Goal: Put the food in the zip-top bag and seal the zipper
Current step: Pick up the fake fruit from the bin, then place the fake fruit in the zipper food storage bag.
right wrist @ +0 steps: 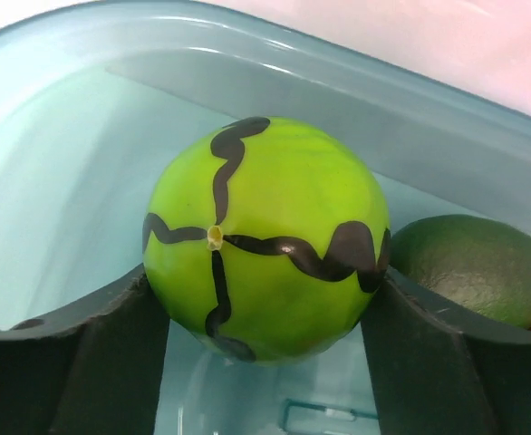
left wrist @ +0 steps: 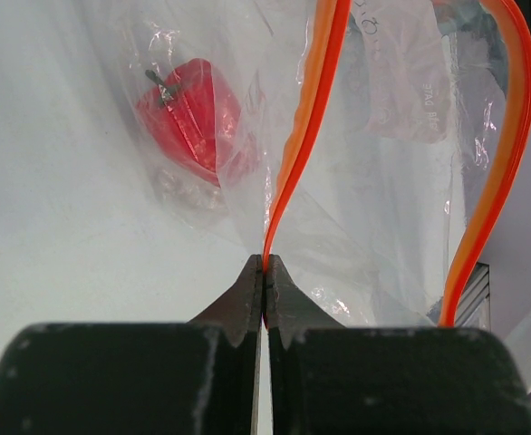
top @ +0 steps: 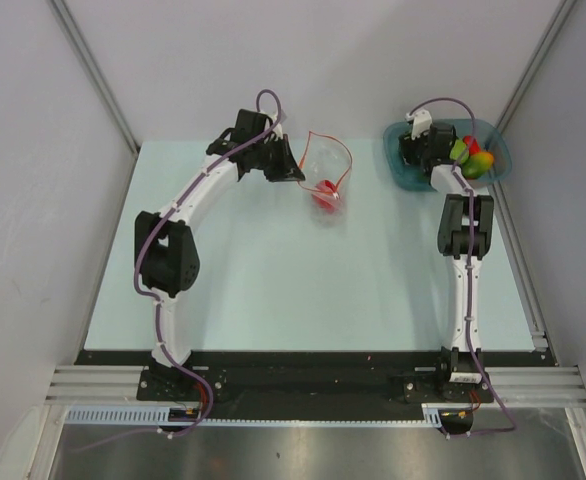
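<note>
The clear zip-top bag [top: 326, 180] lies at the table's back centre with its mouth open. Its red-orange zipper [left wrist: 304, 136] loops wide. A red toy piece [left wrist: 188, 107] sits inside the bag, also seen in the top view [top: 325, 192]. My left gripper [left wrist: 265, 265] is shut on the zipper's left strip, at the bag's left side [top: 291, 168]. My right gripper [right wrist: 265, 308] is inside the teal tray [top: 401, 172], shut on a green ball with black wavy stripes [right wrist: 265, 237]. A dark green piece [right wrist: 478, 263] lies right of the ball.
The teal tray at the back right also holds green, red and orange-yellow food [top: 475, 158]. Its wall [right wrist: 356, 91] rises just behind the ball. Grey walls close in on both table sides.
</note>
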Controlling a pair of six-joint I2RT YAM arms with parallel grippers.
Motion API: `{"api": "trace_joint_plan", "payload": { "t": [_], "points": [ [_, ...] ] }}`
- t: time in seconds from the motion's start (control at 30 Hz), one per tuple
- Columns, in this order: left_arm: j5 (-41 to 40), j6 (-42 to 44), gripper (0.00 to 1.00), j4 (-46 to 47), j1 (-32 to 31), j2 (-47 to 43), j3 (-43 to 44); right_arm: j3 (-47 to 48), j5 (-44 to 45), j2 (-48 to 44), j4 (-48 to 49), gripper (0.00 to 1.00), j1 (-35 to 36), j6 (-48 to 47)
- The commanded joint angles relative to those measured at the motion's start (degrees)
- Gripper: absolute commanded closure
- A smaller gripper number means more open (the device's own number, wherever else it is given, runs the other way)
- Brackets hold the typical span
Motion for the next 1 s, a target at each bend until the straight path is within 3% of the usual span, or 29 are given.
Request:
{"api": "trace_joint_plan", "payload": {
  "t": [0.0, 0.07, 0.23, 0.43, 0.6, 0.77, 0.97],
  "points": [
    [0.59, 0.30, 0.98, 0.64, -0.43, -0.42, 2.59, -4.13, -0.41, -10.05, 7.07, 0.59, -0.33, 1.40],
    [0.59, 0.30, 0.98, 0.65, -0.43, -0.68, 2.51, -6.42, -1.81, -13.14, 6.38, 0.68, -0.33, 2.27],
    [0.06, 0.48, 0.98, 0.82, -0.78, -1.21, 1.80, -11.16, -8.66, -26.56, 1.28, 0.68, -0.33, 7.10],
    [-0.47, 0.56, 0.97, 1.00, -1.22, -2.00, 1.63, -19.42, -23.42, -41.78, -6.63, 0.68, 1.86, 14.75],
    [-0.29, 0.56, 0.98, 1.17, -2.01, -2.44, 1.54, -29.70, -32.92, -55.24, -7.16, 0.68, 7.83, 17.66],
    [0.41, 0.39, 0.98, 1.44, -2.63, -3.41, 1.54, -32.62, -36.80, -57.36, -14.01, 0.68, 13.98, 16.09],
    [0.76, 0.39, 0.98, 1.44, -2.63, -4.46, 1.19, -34.11, -32.85, -54.29, -18.24, 0.63, 18.21, 11.42]
  ]
}}
